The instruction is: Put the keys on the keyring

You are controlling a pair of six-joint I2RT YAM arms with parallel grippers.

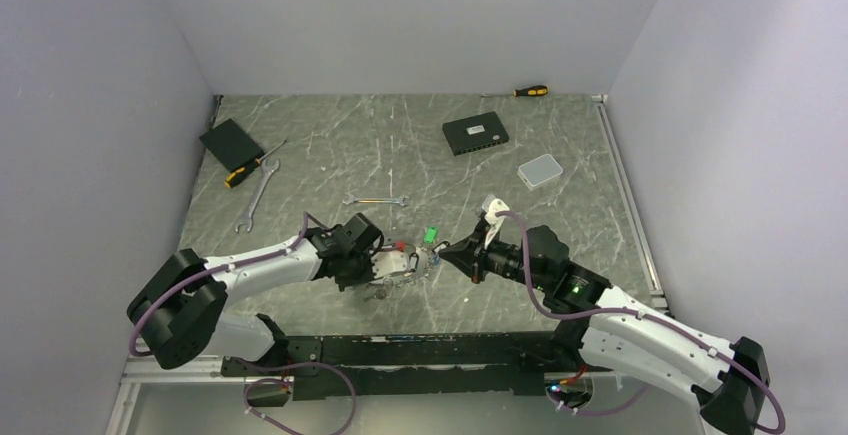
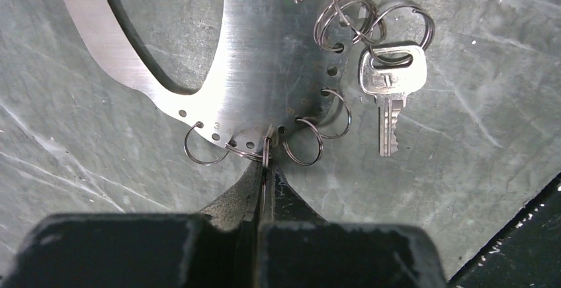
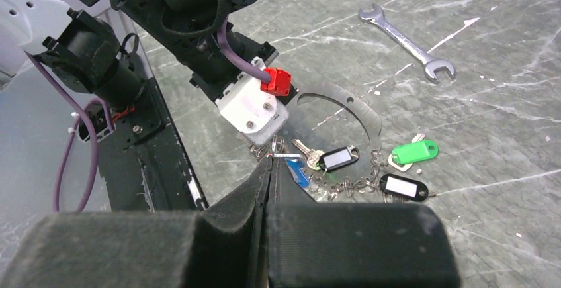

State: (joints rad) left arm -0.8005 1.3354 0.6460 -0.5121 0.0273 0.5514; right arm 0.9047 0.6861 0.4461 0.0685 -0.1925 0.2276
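Note:
The keyring (image 2: 255, 49) is a flat silvery hoop with holes and small split rings along its rim; it lies on the table between both grippers (image 1: 405, 273). My left gripper (image 2: 265, 163) is shut on one small split ring at the hoop's near rim. A silver key (image 2: 389, 86) on a split ring lies beside the hoop. My right gripper (image 3: 270, 162) is shut on a thin ring joined to a blue tag (image 3: 298, 173), well above the table. Black tags (image 3: 339, 158), a green tag (image 3: 414, 151) and a key (image 3: 305, 151) lie along the hoop (image 3: 360, 106).
A spanner (image 1: 375, 200) lies just beyond the keyring, and it also shows in the right wrist view (image 3: 407, 40). Another spanner (image 1: 257, 195), a screwdriver (image 1: 250, 167) and a black box (image 1: 231, 142) are far left. A black box (image 1: 475, 135), white box (image 1: 540, 170) and screwdriver (image 1: 530, 91) are at the back.

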